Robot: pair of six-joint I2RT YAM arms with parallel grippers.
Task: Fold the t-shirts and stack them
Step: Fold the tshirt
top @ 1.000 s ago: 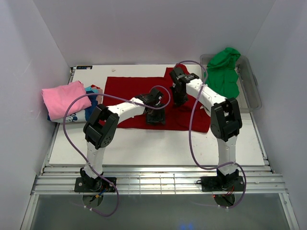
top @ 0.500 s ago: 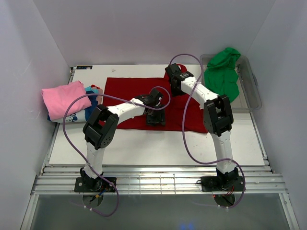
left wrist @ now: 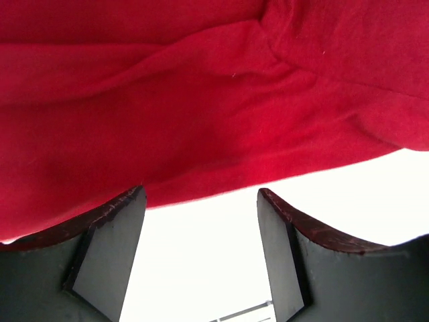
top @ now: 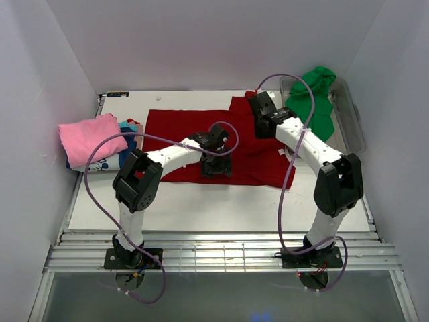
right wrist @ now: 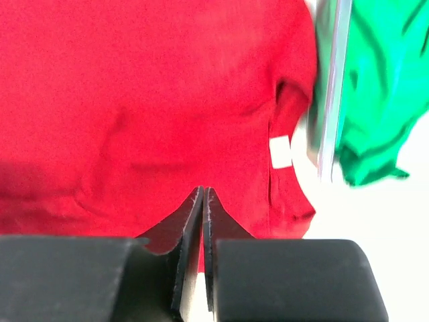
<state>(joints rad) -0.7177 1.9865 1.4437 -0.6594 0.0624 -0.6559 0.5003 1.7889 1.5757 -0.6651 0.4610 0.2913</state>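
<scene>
The red shirt (top: 181,127) lies spread on the table (top: 201,201). My left gripper (left wrist: 201,200) hangs spread over its near hem. My right gripper (right wrist: 203,194) is pressed together above it. The cloth looks light and limp, so I'd pinch a hem corner.

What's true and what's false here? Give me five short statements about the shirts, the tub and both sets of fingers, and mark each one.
1. The red t-shirt lies spread on the table. True.
2. The green t-shirt sits on the pile at the left. False: it is in the clear tub at the far right.
3. The left fingers are apart, at the red shirt's near edge. True.
4. The right fingers are spread wide. False: they are pressed together above the red shirt.
5. The pink t-shirt lies folded at the table's left side. True.
</scene>
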